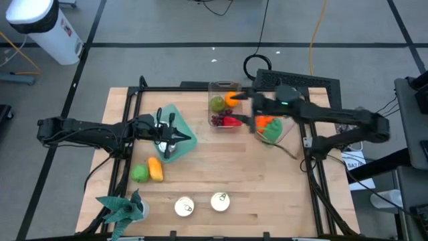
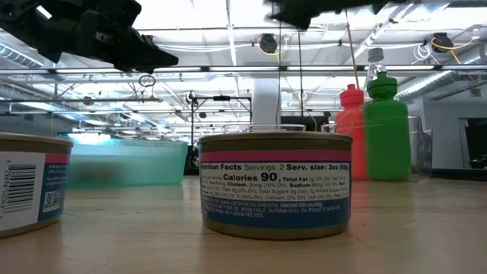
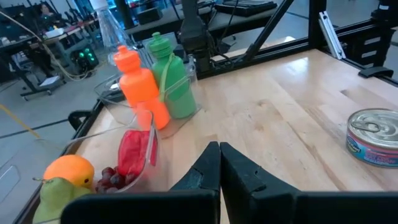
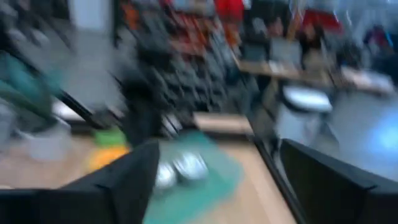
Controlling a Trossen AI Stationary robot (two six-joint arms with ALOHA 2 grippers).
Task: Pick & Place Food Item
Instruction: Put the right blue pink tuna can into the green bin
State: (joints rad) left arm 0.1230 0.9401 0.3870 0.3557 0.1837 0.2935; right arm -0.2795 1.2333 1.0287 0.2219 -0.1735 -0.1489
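A clear box (image 1: 223, 86) at the table's far middle holds an orange (image 1: 232, 98), a green pear (image 1: 218, 104), grapes (image 1: 217, 120) and a red piece (image 1: 232, 121). My right gripper (image 1: 242, 109) hovers above this box, open, with nothing between its fingers (image 4: 134, 180). My left gripper (image 1: 182, 138) is shut and empty, held above a teal bin (image 1: 175, 120) on the left. A green food item (image 1: 140, 173) and a yellow one (image 1: 156, 169) lie on the table near the left edge.
An orange bottle (image 3: 140, 87) and a green bottle (image 3: 171, 78) stand in a second clear box right of the fruit. Two cans (image 1: 184, 206) (image 1: 219, 201) sit near the front edge, with a teal plant (image 1: 124, 209) at the front left. Bare wood lies mid-table.
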